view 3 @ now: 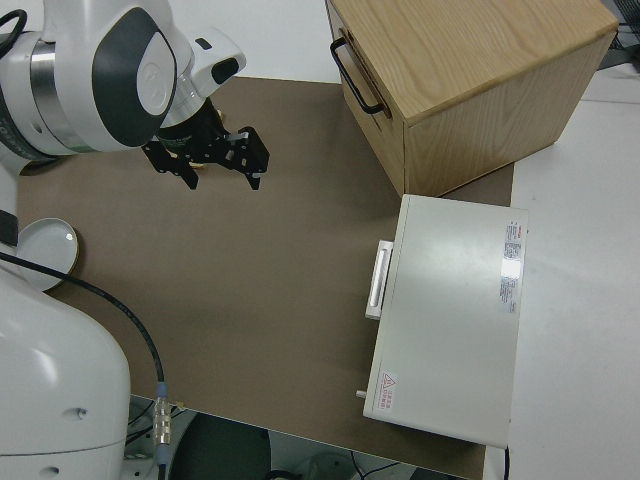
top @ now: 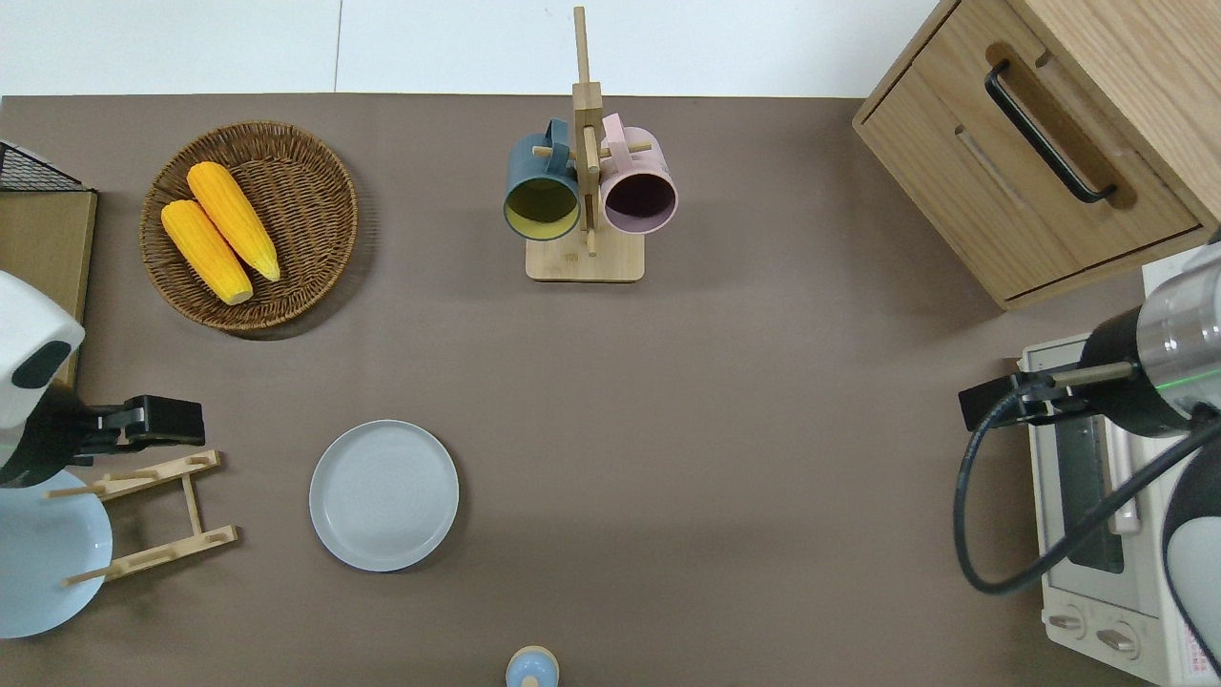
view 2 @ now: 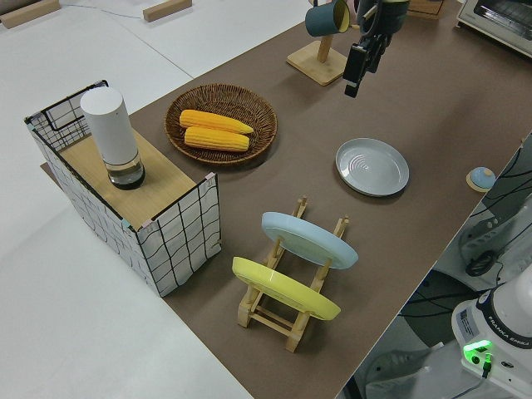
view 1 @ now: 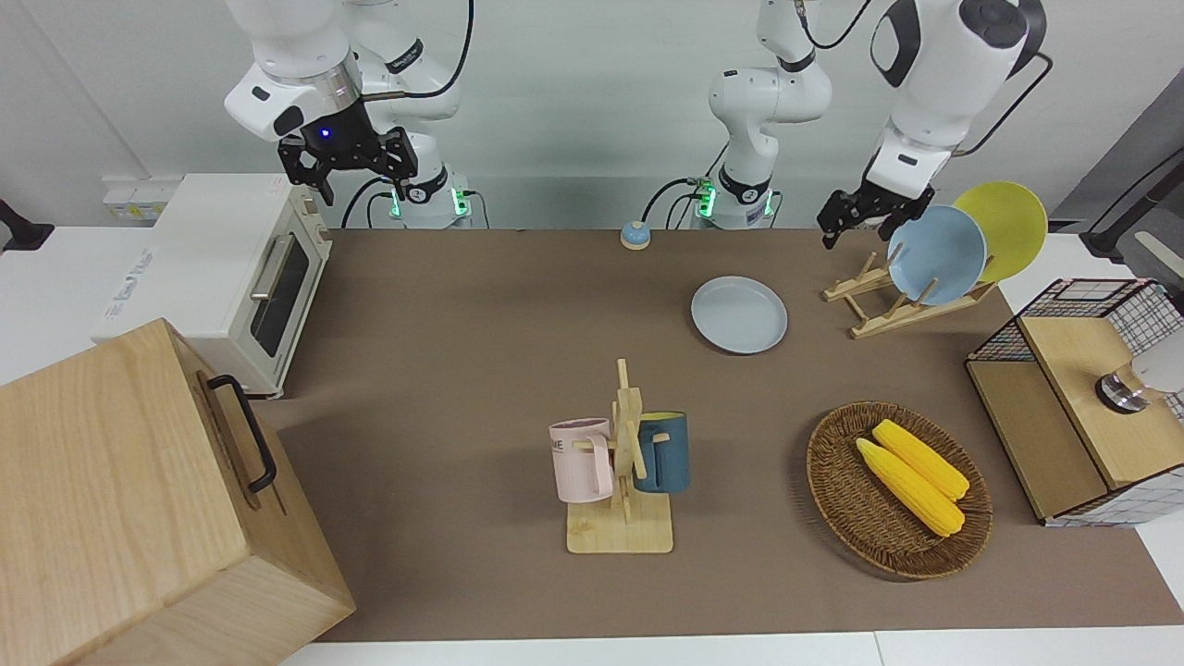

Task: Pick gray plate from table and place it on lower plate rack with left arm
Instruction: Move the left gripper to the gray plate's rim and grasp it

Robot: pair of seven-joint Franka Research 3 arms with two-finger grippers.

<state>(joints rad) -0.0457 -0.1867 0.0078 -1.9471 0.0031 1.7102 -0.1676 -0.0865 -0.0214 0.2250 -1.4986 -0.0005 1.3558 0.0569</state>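
The gray plate (view 1: 739,314) lies flat on the brown mat, also in the overhead view (top: 383,495) and the left side view (view 2: 372,166). The lower plate rack (view 1: 902,314) (top: 191,506) (view 2: 274,320) stands beside it toward the left arm's end. It holds a light blue plate (view 1: 936,254) and a yellow plate (view 1: 1004,227); its slots toward the gray plate are free. My left gripper (view 1: 860,227) (top: 162,425) is open and empty in the air, over bare mat at the rack's edge. My right gripper (view 1: 347,166) is open, empty and parked.
A mug stand (top: 584,258) with a pink and a blue mug stands mid-table. A wicker basket (top: 315,153) holds two corn cobs. A wire-sided box (view 1: 1073,407), a toaster oven (view 1: 231,268), a wooden cabinet (view 1: 129,499) and a small blue bell (view 1: 635,235) line the edges.
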